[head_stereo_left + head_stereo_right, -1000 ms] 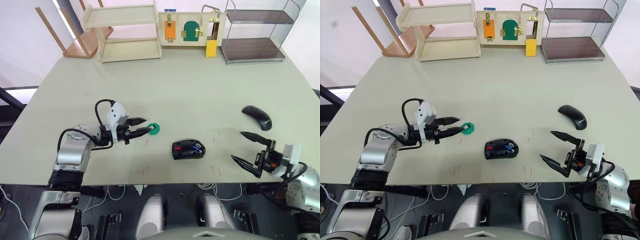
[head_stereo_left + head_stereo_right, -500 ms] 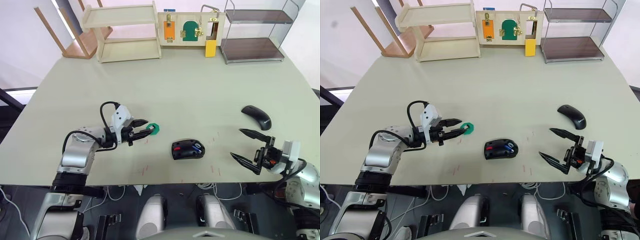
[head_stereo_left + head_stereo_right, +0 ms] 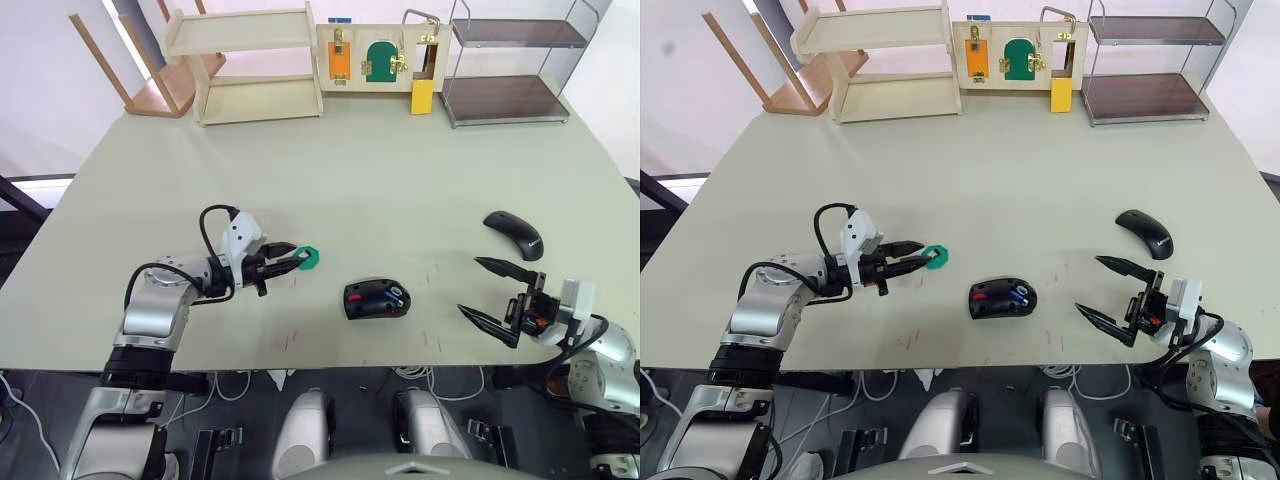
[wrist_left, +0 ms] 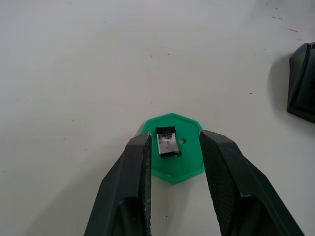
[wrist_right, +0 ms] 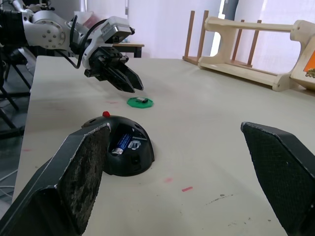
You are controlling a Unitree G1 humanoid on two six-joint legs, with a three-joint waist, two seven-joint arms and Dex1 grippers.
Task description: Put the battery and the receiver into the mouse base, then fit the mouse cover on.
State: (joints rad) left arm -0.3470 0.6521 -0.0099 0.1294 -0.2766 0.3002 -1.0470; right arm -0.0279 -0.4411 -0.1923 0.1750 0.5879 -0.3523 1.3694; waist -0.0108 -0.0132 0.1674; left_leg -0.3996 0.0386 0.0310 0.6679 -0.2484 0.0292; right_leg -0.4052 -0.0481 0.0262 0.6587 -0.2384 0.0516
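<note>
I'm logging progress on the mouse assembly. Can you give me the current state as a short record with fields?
battery: already lying in the mouse base
receiver: on the green tray, not yet picked up
left gripper: open, fingers either side of the receiver, above the tray
mouse cover: on the table, apart from the base, on the robot's right
right gripper: open wide, holding nothing, near the cover

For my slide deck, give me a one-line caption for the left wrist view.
Open left pincer poised over the receiver on its green tray.
</note>
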